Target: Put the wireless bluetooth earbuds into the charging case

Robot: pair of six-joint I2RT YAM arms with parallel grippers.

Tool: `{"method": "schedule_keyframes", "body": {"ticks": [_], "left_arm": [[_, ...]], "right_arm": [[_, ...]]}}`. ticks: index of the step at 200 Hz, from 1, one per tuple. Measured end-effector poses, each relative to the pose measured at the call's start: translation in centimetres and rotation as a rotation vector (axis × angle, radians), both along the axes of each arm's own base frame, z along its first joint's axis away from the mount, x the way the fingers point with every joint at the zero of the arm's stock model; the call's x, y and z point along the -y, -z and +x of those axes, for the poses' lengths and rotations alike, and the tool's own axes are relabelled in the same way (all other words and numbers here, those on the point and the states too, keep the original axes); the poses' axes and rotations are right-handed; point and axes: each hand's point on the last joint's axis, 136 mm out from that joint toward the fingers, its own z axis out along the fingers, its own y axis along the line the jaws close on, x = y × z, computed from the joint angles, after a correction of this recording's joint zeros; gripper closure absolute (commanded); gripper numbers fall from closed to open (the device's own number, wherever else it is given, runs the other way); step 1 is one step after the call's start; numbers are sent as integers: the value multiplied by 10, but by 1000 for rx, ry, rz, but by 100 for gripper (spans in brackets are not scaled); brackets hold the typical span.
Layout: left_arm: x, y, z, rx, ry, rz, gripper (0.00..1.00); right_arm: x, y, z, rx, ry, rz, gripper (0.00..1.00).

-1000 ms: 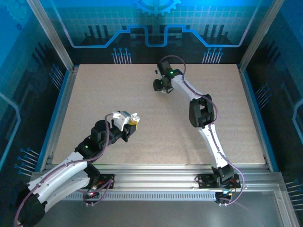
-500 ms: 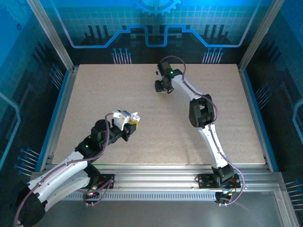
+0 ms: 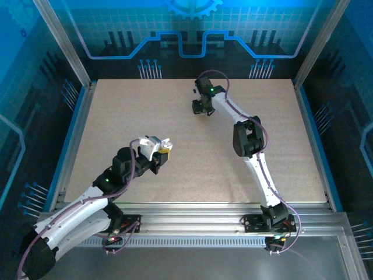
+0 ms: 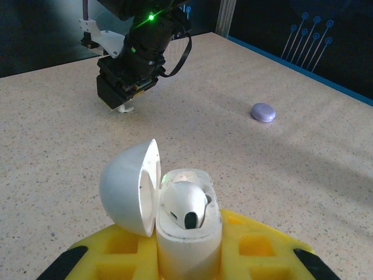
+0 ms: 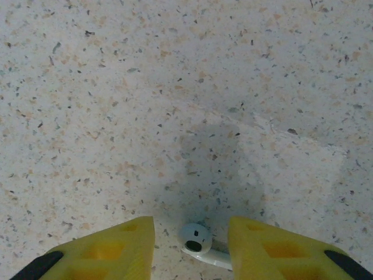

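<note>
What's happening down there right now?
Left fingers shut on case, lid open, one earbud inside. Right fingers open, straddling loose earbud on table. Lilac disc lies well aside.

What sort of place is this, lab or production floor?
Probably a lab robot cell: speckled tabletop fenced by aluminium posts and blue circuit-print panels, with a slotted base rail along the near edge.

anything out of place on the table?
One stray: a small lavender disc lies alone on the table, well away from the charging case; what it is, I cannot tell. The case, open with one earbud seated, looks fine.
</note>
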Motion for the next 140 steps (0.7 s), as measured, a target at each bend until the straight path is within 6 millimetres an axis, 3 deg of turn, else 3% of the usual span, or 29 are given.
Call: {"method": "schedule_keyframes", "body": {"ticks": [140], "left_arm": [[0,2,1,-6,0,4,82]], "right_arm": [[7,16,-4,-28,4,-37,78]]}}
